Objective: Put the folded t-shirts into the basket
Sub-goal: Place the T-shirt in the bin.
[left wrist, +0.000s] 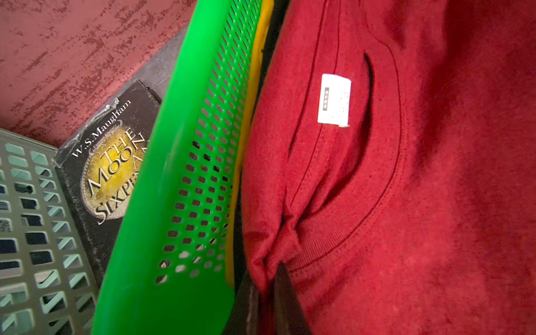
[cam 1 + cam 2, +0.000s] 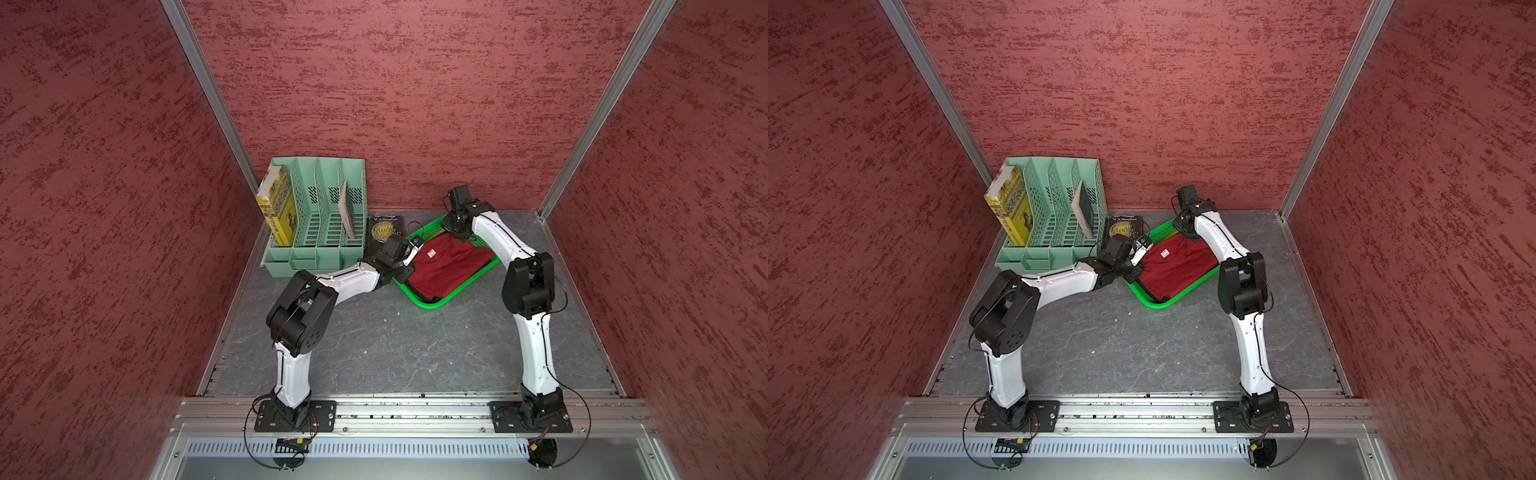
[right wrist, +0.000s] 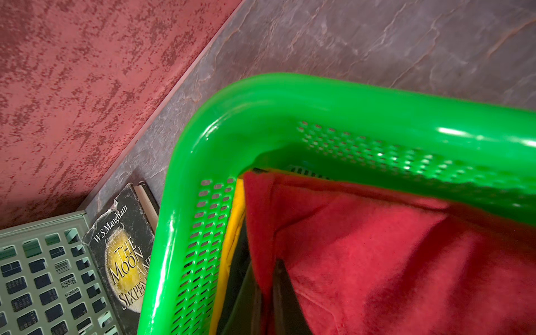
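Red cloth is seen uppermost: the red shirt (image 2: 449, 266) lies flat in the basket (image 2: 436, 305), which sits askew near the bench's far edge. At the basket's near corner an edge of the black shirt (image 2: 419, 294) is shown beneath it. On the basket's side facing the book, the left gripper (image 1: 266, 271) is closed narrowly on a bunched fold beside the collar. At the far corner the right gripper (image 3: 268, 278) is likewise pinched on a corner of the red shirt.

The cloth is judged light, soft and limp. Held at one point it would sag and unfold, so opposite edges, through every layer, are best taken.

In the wrist views the yellow shirt (image 3: 230, 240) is revealed as a strip against the mesh wall, and both pinches are shown. In both top views these are hidden, though the whole stack is laid out. Beyond the basket a book (image 2: 384, 232) and an organizer (image 2: 316, 216) are seen.
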`<move>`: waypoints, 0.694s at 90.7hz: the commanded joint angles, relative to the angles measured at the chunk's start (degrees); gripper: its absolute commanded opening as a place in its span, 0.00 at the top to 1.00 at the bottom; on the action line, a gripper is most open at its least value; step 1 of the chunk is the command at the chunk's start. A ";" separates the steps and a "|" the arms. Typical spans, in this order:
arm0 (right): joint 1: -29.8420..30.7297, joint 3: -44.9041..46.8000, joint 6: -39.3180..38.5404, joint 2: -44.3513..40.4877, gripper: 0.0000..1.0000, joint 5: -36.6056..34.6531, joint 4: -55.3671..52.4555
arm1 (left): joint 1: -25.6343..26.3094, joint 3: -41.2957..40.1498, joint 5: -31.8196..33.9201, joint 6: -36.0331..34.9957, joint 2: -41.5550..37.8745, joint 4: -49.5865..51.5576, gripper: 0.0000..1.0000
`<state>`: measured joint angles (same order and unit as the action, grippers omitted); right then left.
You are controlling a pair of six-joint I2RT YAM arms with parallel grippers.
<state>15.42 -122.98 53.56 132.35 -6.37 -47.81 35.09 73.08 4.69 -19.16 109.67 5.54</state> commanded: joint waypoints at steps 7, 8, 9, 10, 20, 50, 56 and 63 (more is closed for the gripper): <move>-1.17 1.06 0.68 -1.78 1.00 0.39 3.04 | -1.42 0.62 2.77 -1.44 -2.26 2.16 0.99; -1.22 1.02 0.58 -1.81 1.00 0.52 3.06 | -1.42 0.55 2.69 -1.42 -2.26 2.18 0.99; -1.20 1.00 0.54 -1.78 1.00 0.64 3.11 | -1.47 0.52 2.65 -1.37 -2.26 2.19 0.99; -1.19 1.00 0.52 -1.81 1.00 0.73 3.14 | -1.49 0.46 2.63 -1.30 -2.26 2.19 0.99; -1.24 1.26 0.35 -1.78 1.00 1.19 4.17 | -1.85 -0.15 1.75 -2.26 -1.88 0.90 0.98; -1.48 1.60 -2.21 -1.51 0.73 3.47 9.43 | -5.14 2.95 0.42 -3.07 2.23 0.37 0.78; -1.53 1.96 -2.55 -2.33 0.70 3.72 9.22 | -4.99 4.19 0.87 -3.23 2.65 1.35 0.73; -1.52 2.46 -3.82 -3.60 0.67 4.00 8.36 | -4.68 3.84 0.02 -3.42 2.17 0.77 0.53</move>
<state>14.59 -121.62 51.90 132.27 -2.76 -40.34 30.55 75.42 4.05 -21.82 111.02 6.26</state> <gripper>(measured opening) 0.312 0.365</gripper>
